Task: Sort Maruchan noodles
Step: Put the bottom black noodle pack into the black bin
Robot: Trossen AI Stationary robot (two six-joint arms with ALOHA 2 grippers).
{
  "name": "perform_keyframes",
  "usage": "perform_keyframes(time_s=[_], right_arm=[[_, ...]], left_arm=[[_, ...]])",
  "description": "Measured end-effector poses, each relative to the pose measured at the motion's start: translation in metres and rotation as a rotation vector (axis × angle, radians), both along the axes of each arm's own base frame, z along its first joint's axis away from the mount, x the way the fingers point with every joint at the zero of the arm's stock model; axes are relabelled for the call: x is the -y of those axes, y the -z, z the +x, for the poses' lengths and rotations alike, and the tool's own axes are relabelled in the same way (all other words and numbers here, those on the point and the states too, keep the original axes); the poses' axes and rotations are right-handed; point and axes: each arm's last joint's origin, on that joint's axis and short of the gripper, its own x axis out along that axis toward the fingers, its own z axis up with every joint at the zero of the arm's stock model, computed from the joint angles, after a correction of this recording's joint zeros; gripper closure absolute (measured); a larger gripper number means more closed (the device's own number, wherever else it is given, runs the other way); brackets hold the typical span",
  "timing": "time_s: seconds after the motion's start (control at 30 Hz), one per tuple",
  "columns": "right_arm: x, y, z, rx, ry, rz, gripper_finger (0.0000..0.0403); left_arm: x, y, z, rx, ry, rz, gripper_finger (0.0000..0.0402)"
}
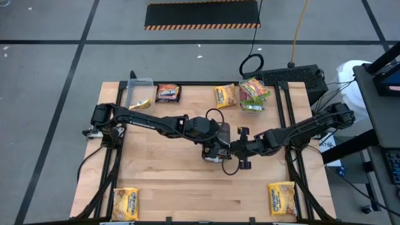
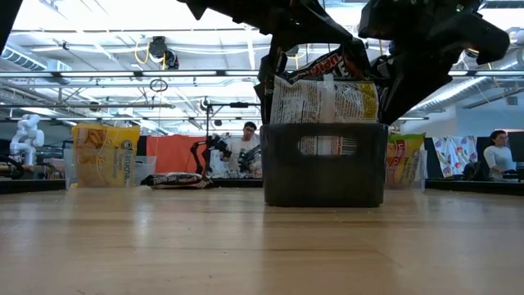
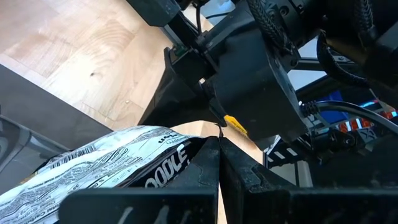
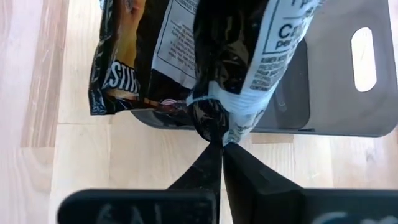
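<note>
Here both pincers are meeting over the dark grey tray (image 2: 323, 176) in the middle of the tabletop (image 1: 175, 181), the left pincer (image 3: 219, 146) and the right pincer (image 4: 219, 146) each closing tight on a dark Maruchan noodle packet (image 4: 186, 50), probably to lift them out for sorting.

High view: straight down on whole table (image 1: 187, 187). Low view: table height, level, facing room. Wrist views: very near dark tray (image 2: 323, 164), which all share.
</note>
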Motion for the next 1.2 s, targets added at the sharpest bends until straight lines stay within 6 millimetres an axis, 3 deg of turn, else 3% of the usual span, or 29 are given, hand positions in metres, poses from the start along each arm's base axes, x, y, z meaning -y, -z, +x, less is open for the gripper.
perform_keyframes(time_s=[0.3,1.2], right_arm=[[0.0,-0.001,-0.001,-0.003,-0.061,-0.034,0.0402],[0.007,-0.039,-0.022,0.161,-0.058,0.012,0.0403]], left_arm=[[0.0,0.0,0.0,-0.001,0.002,-0.001,0.0401],[-0.014,0.011,-0.006,-0.124,0.008,0.063,0.0401]])
